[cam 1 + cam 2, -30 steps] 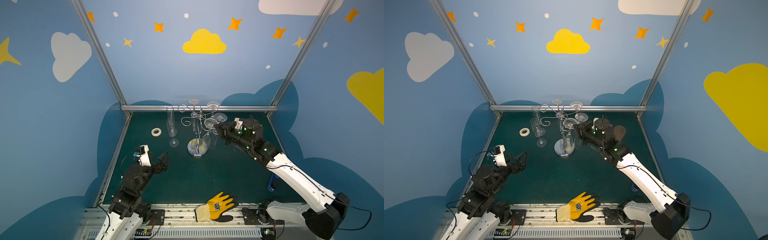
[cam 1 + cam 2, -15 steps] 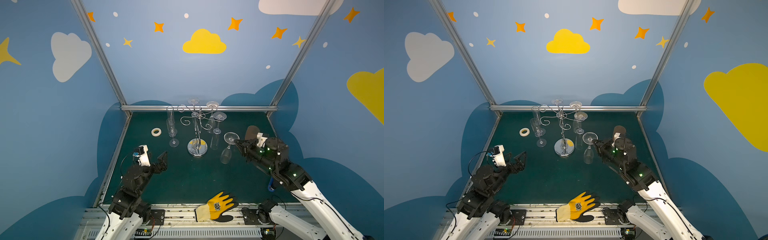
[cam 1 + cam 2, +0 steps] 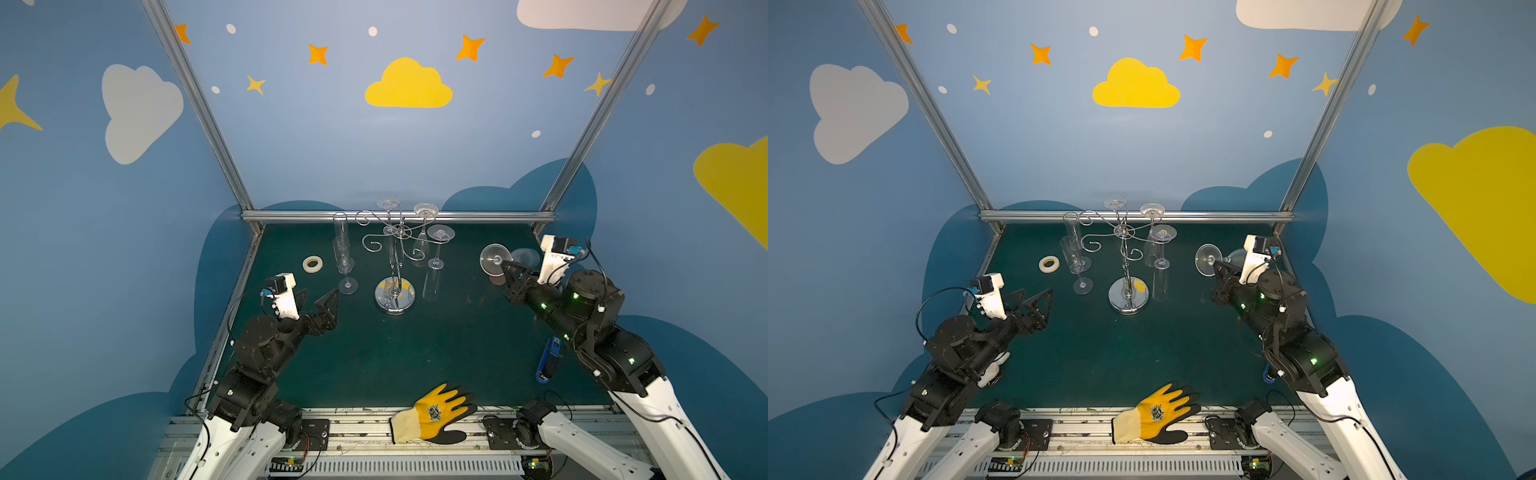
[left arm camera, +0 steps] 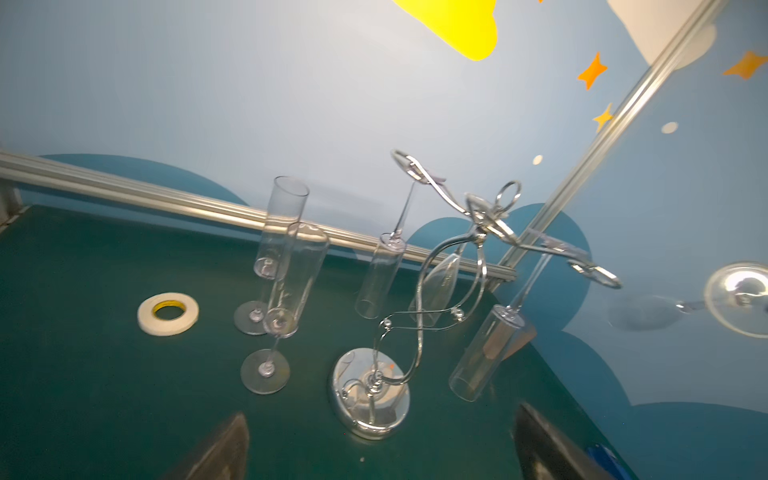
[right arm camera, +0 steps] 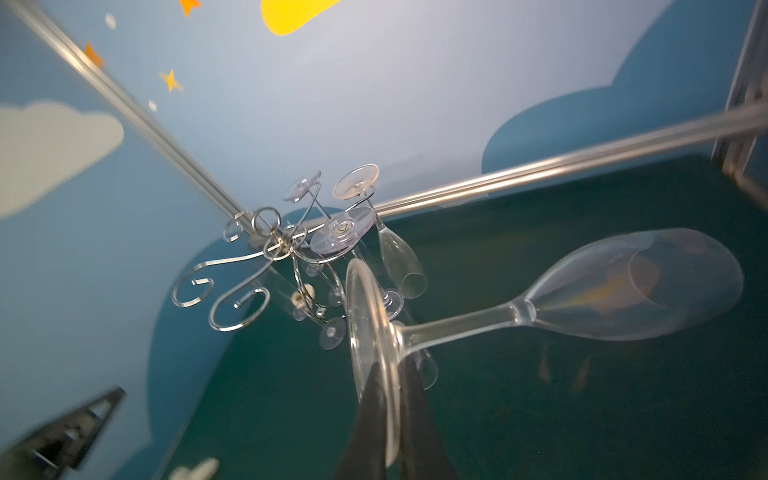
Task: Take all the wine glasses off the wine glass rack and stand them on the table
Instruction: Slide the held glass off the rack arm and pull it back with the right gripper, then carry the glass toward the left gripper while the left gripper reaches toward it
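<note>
Pinching the glass (image 5: 515, 311) by its foot, my right tool (image 5: 390, 374) held it level, bowl pointing away from the rack (image 5: 266, 245).

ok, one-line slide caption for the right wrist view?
Right claw shut on the foot of the wine glass, held sideways clear of the wine glass rack.

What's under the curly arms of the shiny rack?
Three clear glasses hang upside down under the wine glass rack's arms, above its round mirrored base. The table beneath that base is covered.
</note>
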Robot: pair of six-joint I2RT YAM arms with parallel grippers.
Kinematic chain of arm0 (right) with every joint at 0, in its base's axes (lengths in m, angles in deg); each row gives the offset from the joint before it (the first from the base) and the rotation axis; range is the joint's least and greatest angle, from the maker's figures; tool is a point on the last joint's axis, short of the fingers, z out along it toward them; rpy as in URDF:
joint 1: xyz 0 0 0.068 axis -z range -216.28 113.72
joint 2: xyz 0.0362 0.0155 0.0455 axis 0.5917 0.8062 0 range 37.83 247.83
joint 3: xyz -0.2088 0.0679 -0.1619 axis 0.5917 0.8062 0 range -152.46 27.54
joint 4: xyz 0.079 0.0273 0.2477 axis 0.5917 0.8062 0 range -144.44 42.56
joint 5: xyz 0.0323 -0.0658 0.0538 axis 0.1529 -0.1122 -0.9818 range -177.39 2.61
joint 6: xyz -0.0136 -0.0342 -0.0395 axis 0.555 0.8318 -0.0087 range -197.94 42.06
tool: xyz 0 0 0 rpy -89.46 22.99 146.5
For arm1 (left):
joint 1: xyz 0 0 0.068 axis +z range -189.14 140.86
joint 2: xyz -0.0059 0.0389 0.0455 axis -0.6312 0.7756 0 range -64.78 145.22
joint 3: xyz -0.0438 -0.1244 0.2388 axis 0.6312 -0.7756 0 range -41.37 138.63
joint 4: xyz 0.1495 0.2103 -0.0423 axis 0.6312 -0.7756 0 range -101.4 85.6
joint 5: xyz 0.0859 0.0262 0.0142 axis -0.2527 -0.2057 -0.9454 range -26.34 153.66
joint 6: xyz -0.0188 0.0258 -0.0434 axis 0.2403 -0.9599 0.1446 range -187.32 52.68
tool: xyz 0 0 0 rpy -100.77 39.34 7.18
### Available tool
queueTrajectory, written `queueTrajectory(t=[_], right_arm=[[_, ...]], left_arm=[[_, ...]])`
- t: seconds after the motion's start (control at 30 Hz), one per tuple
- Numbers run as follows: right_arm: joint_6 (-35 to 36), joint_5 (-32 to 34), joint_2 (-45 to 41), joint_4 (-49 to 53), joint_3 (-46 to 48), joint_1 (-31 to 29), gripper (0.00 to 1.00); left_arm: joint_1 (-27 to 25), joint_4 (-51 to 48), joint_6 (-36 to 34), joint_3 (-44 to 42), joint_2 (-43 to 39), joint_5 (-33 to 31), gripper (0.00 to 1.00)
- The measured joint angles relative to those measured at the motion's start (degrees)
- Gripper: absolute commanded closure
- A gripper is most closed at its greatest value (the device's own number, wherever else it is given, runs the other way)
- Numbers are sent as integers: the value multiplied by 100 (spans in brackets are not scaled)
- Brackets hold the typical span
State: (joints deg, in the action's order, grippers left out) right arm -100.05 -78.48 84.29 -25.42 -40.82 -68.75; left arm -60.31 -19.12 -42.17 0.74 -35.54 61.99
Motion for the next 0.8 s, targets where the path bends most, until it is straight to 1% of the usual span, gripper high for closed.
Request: queueTrajectory(t=[0.17, 0.33, 0.4, 0.57, 0.8], right_arm=[[1788, -702, 205, -564, 164, -205, 100], [3390, -1276, 245, -1016, 422, -719, 100], [3921, -1460, 214, -1261, 575, -914, 100], [5003, -1591, 184, -1711, 872, -1458, 100], [6323, -1322, 321, -2173, 997, -2343, 100]], left_arm=[[-2, 107, 92, 708, 675, 929, 2], [-9, 295, 269, 1399, 1419, 2057, 3], [-28, 444, 378, 1523, 1622, 2424, 4], [-197, 789, 625, 1628, 1971, 3104, 4], [-584, 1119, 758, 1709, 2376, 3744, 7]])
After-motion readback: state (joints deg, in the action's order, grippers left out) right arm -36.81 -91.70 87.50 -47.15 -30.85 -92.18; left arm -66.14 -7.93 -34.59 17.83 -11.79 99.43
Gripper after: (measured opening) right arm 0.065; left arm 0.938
